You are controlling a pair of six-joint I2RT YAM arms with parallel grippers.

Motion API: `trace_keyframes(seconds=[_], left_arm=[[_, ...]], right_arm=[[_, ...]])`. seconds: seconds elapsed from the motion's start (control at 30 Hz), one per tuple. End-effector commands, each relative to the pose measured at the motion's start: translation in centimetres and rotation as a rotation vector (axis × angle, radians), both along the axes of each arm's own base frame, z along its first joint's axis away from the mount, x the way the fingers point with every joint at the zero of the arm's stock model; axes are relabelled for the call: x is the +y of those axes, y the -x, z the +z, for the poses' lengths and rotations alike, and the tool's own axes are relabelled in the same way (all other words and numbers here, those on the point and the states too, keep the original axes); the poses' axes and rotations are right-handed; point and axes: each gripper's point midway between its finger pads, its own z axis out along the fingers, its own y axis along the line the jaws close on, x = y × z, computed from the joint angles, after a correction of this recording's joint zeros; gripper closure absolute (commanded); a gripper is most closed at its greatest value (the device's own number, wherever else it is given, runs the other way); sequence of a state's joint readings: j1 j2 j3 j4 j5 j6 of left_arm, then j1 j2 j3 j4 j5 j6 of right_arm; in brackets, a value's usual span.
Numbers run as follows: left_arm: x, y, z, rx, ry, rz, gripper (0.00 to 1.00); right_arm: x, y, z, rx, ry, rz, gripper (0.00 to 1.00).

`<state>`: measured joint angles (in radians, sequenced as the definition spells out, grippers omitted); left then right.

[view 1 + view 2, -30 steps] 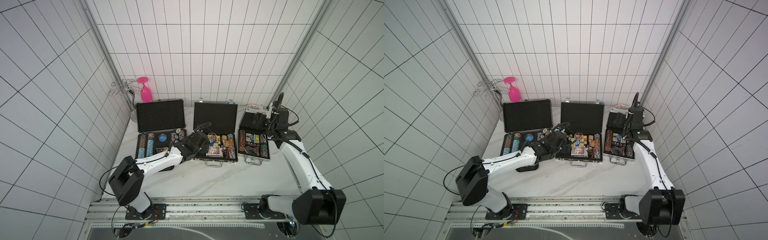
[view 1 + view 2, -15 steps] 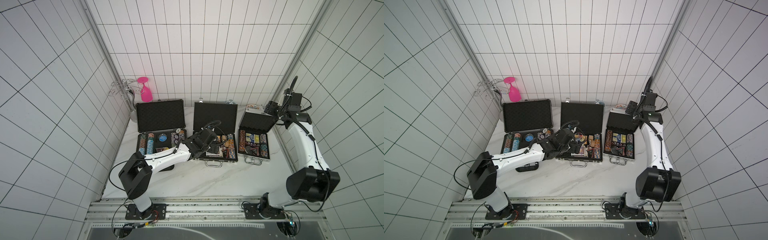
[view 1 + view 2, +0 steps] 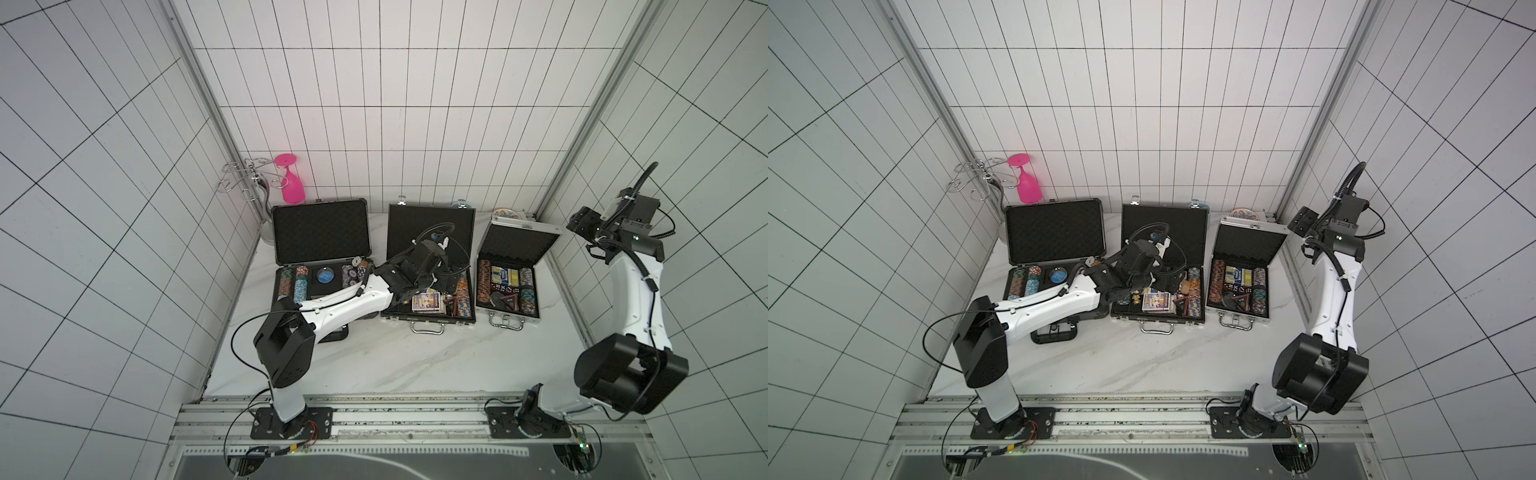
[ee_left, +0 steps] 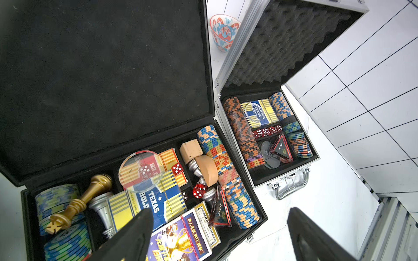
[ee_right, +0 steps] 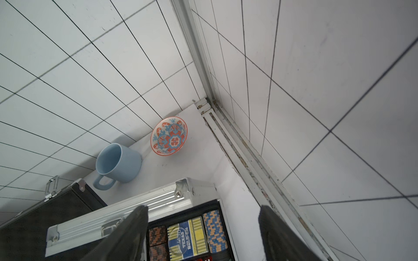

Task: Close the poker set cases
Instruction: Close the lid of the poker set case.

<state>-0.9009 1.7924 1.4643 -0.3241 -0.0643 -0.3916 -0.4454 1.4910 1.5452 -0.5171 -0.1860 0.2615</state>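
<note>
Left gripper (image 4: 220,212) released over open black case (image 4: 101,79); right gripper (image 5: 203,209) released near silver case (image 5: 90,223).

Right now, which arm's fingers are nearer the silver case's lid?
Right. The right fingers hover open beside the raised silver lid; the left fingers hang open over the black middle case.

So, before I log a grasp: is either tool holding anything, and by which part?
Nothing is held. The left tool hangs open over the middle case; the right tool is open near the silver case.
</note>
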Motion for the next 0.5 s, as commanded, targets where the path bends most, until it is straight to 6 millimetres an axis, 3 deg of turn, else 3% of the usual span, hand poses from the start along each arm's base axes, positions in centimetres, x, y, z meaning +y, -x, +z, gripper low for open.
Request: trace_keyframes(seconds=[0.0,0.2,0.47], left_arm=[[-1.3,-0.5,0.6,-0.032,0.030,-0.022,0.06],[-1.5,-1.2,1.4,-0.070,0.004,-0.030,0.06],[-0.4,-2.2,0.9,-0.061,0.013,-0.006,0.06]], right_arm=[[1.0,-0.4,-3.3,0.001,-0.117,0.073,0.21],[1.5,-1.7,-4.8,-0.025,-0.183,0.112,0.22],[1.5,-2.8,-6.7,-0.021,-0.222,0.130,0.23]])
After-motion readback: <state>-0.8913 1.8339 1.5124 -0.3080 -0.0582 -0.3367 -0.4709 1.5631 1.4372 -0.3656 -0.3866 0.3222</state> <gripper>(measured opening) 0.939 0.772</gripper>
